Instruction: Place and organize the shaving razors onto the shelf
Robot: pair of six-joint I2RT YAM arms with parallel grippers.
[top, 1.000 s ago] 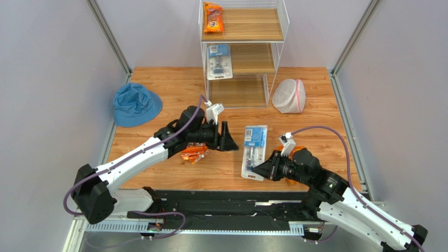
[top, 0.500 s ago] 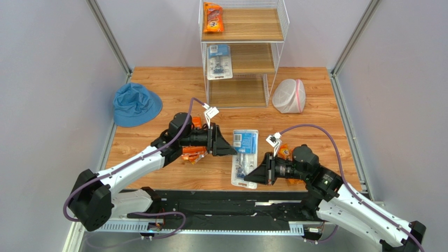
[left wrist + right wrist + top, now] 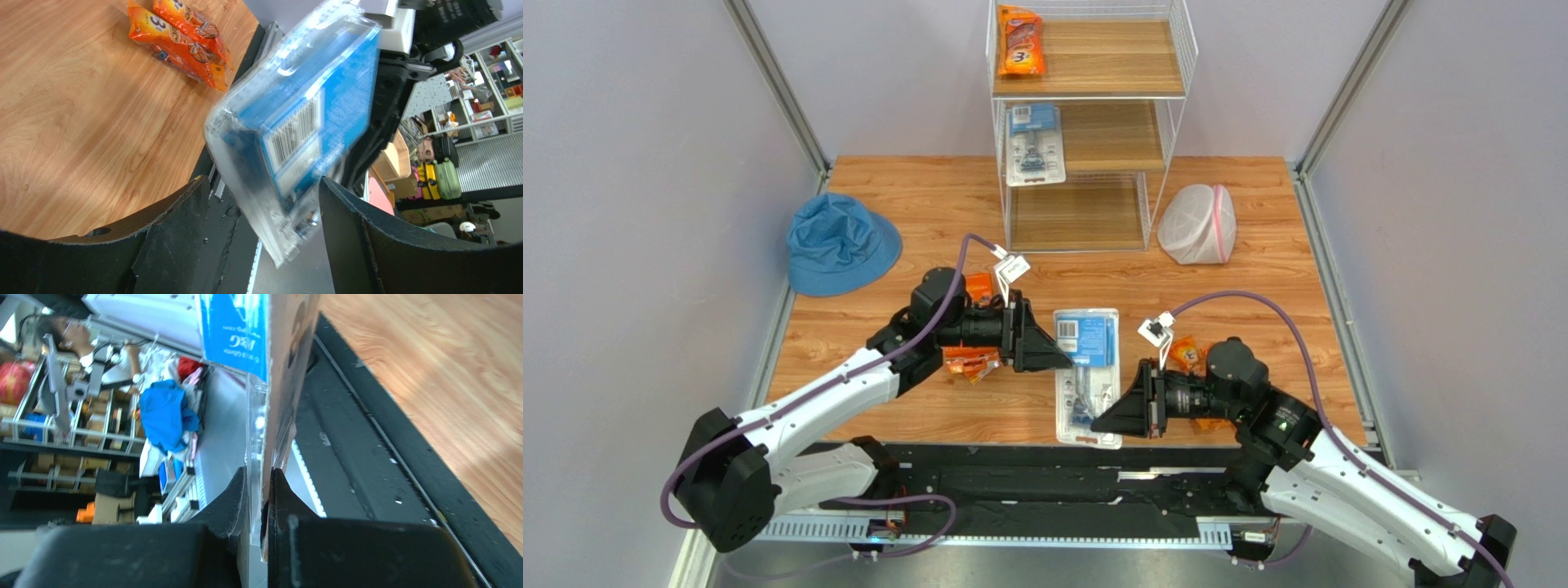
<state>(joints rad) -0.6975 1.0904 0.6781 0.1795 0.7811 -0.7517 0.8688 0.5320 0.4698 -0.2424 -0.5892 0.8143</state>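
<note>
**R gripper pinches blister card, L gripper wide beside it**

R gripper [image 3: 1103, 423], nearest the bases, is closed tight on the bottom edge of a white/blue blister card [image 3: 1087, 361]. The wrist cam shows both fingers [image 3: 236, 496] pressed flat on the plastic rim. Card is held off the table [image 3: 891, 196], tilted, over the near edge by the black rail.

L gripper [image 3: 1053, 352] comes in from the card's left w/ jaws spread wide. In its wrist view the card [image 3: 301, 122] sits just ahead, btwn the two fingers [image 3: 178, 220]. Can't tell if they touch it.

Orange bags lie on the wood, some under the L arm [image 3: 971, 361], a pair by the R wrist [image 3: 1185, 355].

Further back: blue bucket hat [image 3: 840, 243] at left, white mesh bag [image 3: 1198, 224] at right.

Farthest, the shelf [image 3: 1177, 74]. It has an orange multi-pack [image 3: 1020, 41] on the top board's left side and a second blister card [image 3: 1033, 141] on the middle board, left side, hanging over the front edge.
</note>
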